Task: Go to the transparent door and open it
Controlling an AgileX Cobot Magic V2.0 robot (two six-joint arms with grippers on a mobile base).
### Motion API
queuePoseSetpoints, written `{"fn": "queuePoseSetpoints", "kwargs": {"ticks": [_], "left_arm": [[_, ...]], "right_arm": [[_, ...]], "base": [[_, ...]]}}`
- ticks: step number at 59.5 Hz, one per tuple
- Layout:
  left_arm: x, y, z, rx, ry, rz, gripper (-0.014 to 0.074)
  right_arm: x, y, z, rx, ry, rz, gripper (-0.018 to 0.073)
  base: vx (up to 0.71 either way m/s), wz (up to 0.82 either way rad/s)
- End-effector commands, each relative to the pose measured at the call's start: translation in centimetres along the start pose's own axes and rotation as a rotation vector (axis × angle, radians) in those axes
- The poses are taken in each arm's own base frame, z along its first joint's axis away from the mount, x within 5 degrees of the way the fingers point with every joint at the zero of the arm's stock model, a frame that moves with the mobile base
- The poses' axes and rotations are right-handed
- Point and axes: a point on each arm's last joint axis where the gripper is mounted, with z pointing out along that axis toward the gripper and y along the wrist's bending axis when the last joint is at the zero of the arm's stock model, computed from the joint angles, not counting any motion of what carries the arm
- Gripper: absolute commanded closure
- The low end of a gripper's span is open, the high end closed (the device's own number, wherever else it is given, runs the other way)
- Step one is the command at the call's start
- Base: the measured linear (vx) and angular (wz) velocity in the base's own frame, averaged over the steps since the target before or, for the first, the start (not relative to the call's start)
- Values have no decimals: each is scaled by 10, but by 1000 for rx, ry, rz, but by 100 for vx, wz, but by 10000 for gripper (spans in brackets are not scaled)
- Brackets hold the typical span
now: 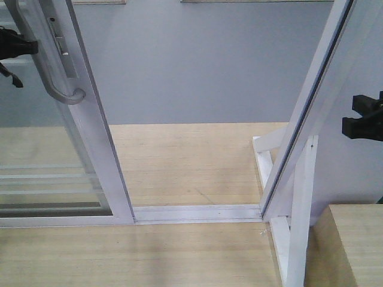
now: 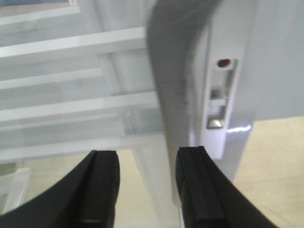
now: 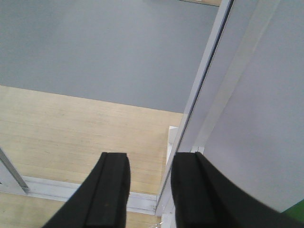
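Observation:
The transparent door stands at the left, clear glass with thin white bars in a white frame. Its curved grey pull handle runs along the side rail. My left gripper is at the handle's upper part. In the left wrist view the left gripper is open, and the blurred handle passes between the fingers, close to the right finger. A gap lies between the door's rail and the right jamb. My right gripper is open and empty beside the jamb, also in its wrist view.
A white floor track crosses the doorway. White slanted support posts stand at the right. A light wooden surface is at the bottom right. A latch with a red dot sits on the door rail. Grey floor lies beyond.

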Motion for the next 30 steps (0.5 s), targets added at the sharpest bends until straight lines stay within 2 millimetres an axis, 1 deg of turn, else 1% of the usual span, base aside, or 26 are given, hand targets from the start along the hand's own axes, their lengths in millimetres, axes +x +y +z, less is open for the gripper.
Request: {"fn": "queuePoseSetpoints", "kwargs": {"ticks": [1, 5, 10, 14, 16, 21, 25, 29, 30], "left_arm": [[-27, 3, -31, -12, -98, 10, 187], [-26, 2, -40, -11, -90, 10, 187], [-19, 2, -53, -11, -90, 10, 187], [-9, 0, -64, -10, -87, 9, 187], [-1, -1, -67, -9, -78, 9, 187], [17, -3, -84, -10, -85, 9, 187], [29, -5, -100, -16, -134, 6, 187], [35, -5, -118, -25, -221, -6, 187], [40, -6, -124, -29, -253, -11, 187]], "right_arm": [[-16, -2, -7, 7, -112, -19, 249], [-17, -2, -7, 7, -113, -16, 249], [-17, -2, -7, 6, -113, -11, 249], [-17, -2, -7, 5, -113, -9, 249], [-17, -2, -7, 5, -113, -9, 249], [-17, -2, -7, 6, -112, -12, 249], [-17, -2, -7, 6, -112, -12, 249], [-17, -2, -7, 6, -112, -12, 249], [-17, -2, -7, 6, -112, -12, 249]], "base": [[0, 0], [0, 0], [0, 0], [0, 0], [0, 0], [0, 0], [0, 0], [0, 0], [0, 0]]}}
